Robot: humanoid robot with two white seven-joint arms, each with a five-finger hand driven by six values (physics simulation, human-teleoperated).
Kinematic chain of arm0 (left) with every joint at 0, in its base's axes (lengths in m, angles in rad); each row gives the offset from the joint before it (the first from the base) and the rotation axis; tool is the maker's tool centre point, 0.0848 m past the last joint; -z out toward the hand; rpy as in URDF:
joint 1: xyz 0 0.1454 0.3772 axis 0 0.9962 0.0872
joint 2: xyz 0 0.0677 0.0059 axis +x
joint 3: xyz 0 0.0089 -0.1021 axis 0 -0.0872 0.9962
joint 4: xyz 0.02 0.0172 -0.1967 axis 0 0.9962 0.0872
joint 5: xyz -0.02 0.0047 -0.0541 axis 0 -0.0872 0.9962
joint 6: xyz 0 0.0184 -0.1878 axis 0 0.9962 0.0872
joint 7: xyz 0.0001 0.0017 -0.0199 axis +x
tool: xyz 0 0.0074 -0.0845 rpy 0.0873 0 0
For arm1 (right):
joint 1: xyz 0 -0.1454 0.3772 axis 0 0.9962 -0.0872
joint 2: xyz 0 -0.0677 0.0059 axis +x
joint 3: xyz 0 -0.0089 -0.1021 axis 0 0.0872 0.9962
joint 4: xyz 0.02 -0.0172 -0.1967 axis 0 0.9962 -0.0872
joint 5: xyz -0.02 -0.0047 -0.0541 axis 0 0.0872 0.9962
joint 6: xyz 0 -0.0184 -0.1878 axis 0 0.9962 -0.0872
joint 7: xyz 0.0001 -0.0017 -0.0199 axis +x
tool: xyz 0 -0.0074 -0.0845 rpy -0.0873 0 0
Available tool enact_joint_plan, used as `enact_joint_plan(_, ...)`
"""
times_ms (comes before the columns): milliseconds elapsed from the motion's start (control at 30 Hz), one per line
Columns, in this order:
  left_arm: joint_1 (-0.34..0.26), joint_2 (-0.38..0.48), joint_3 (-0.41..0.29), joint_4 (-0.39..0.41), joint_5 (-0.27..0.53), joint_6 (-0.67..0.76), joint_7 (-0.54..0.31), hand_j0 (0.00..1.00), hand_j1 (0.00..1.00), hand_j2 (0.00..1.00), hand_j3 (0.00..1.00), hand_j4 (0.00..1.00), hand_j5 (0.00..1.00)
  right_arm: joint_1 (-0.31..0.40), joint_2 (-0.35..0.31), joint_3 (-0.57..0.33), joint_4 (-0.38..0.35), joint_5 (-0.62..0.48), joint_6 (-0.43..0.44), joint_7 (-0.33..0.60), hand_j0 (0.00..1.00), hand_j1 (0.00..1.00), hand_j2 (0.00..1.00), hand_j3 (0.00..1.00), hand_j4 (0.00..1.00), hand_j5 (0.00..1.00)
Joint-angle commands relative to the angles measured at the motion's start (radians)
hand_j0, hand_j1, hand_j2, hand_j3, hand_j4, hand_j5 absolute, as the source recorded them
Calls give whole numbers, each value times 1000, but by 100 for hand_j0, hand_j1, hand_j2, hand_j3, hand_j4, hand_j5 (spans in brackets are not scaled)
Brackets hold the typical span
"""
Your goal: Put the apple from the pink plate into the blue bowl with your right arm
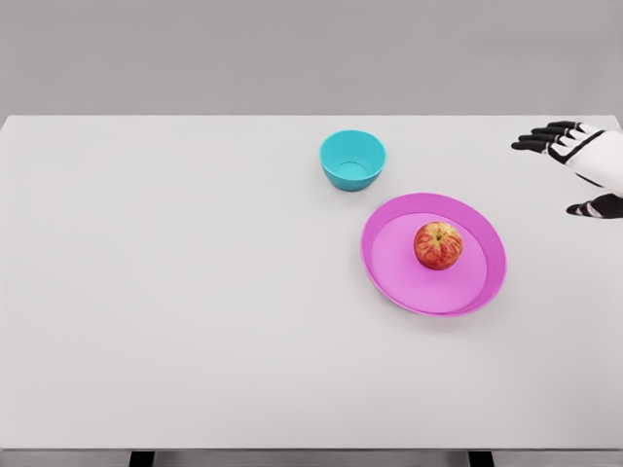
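Pink and shallow, the plate (389,263) lies nearest the camera on the white counter (195,292), toward the right half of the surface. A red-and-yellow apple (438,245) sits on it, resting near the plate's middle, stem end up, well inside the rim and touching nothing else.

At about 11 o'clock from the plate stands a blue bowl (352,160), upright, its opening toward the camera and nothing visible inside. Bowl and plate are close neighbours but do not touch; a strip of bare counter shows between them.

At about 2 o'clock from the apple, by the far right edge of the counter, the right robot hand (574,165) enters from the right side of the frame. Its white palm and black fingers (541,138) point left, toward the bowl's side of the counter. The fingers are spread and relaxed with the thumb (596,207) held apart below them, and the hand holds nothing. It is well apart from both the apple and the bowl, with open counter between hand and plate.
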Motion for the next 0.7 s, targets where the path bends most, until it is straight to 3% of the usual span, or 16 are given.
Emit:
enact_joint_plan(0,0,0,0,0,1,0,0,100,100,100,100,100,100,0,-2,3,-5,-6,1,0,100,100,100,100,100,100)
enact_joint_plan(233,0,0,0,0,-1,0,0,100,100,100,100,100,100,11,-2,3,5,-2,1,14,100,100,100,100,100,100)
enact_joint_plan(333,0,0,0,0,-1,0,0,100,100,100,100,100,100,-9,0,-2,-80,-5,1,298,100,100,100,100,100,100)
enact_joint_plan(433,0,0,0,0,-1,0,0,100,100,100,100,100,100,-38,4,-2,-107,-10,1,408,100,100,100,100,100,100)
enact_joint_plan(533,0,0,0,0,-1,0,0,100,100,100,100,100,100,-92,39,9,-94,-11,1,416,100,100,100,100,100,100)
enact_joint_plan(667,0,0,0,0,-1,0,0,100,100,100,100,100,100,-245,93,199,-60,-10,1,416,100,100,100,100,100,100)
